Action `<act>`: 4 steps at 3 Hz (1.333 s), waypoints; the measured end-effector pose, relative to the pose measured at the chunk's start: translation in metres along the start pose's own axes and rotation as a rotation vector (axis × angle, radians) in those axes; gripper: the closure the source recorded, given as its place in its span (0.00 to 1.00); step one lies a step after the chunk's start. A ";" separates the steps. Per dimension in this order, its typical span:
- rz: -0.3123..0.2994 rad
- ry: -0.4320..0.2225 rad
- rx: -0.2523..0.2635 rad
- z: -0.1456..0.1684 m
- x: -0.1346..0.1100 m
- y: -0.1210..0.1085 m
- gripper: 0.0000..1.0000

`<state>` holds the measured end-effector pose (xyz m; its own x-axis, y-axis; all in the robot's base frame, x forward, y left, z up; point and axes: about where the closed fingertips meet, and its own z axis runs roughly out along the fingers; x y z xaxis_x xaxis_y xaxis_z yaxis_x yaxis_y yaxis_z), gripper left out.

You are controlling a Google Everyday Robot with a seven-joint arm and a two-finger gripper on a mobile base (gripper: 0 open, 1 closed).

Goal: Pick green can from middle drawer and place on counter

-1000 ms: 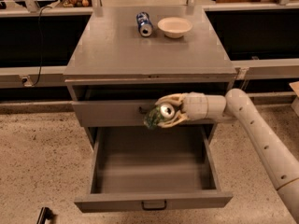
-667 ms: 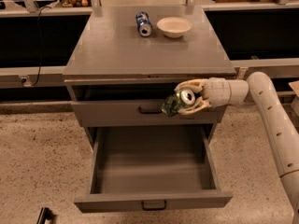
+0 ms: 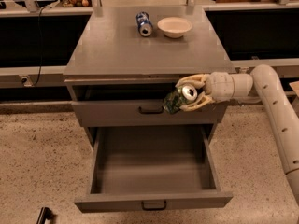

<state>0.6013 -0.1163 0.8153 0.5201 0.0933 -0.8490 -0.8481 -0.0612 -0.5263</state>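
- The gripper [image 3: 188, 96] is in front of the cabinet [image 3: 117, 113], just below the near right edge of the counter surface [image 3: 140, 55].
- Its fingers [image 3: 192, 79] are closed around the green can [image 3: 175, 100], tilted in the air.
- The middle drawer [image 3: 117, 202] is pulled out, and its floor is bare.
- A bowl [image 3: 174, 26] and a blue-and-white can [image 3: 144, 23] sit on the far surface.

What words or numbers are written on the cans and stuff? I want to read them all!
No word or number here can be read.
green can, gripped by the claw just below the front edge of the counter: pale label marks, too blurred to read.
blue-and-white can, lying on the counter: label too small to read.
bowl, beside that can: no writing seen.
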 end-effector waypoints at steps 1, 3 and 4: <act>-0.003 0.028 -0.052 0.003 -0.047 -0.015 1.00; 0.141 0.047 -0.101 0.021 -0.072 -0.084 1.00; 0.178 0.100 -0.077 0.027 -0.085 -0.120 1.00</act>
<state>0.6561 -0.0897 0.9521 0.3731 -0.0245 -0.9275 -0.9194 -0.1437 -0.3661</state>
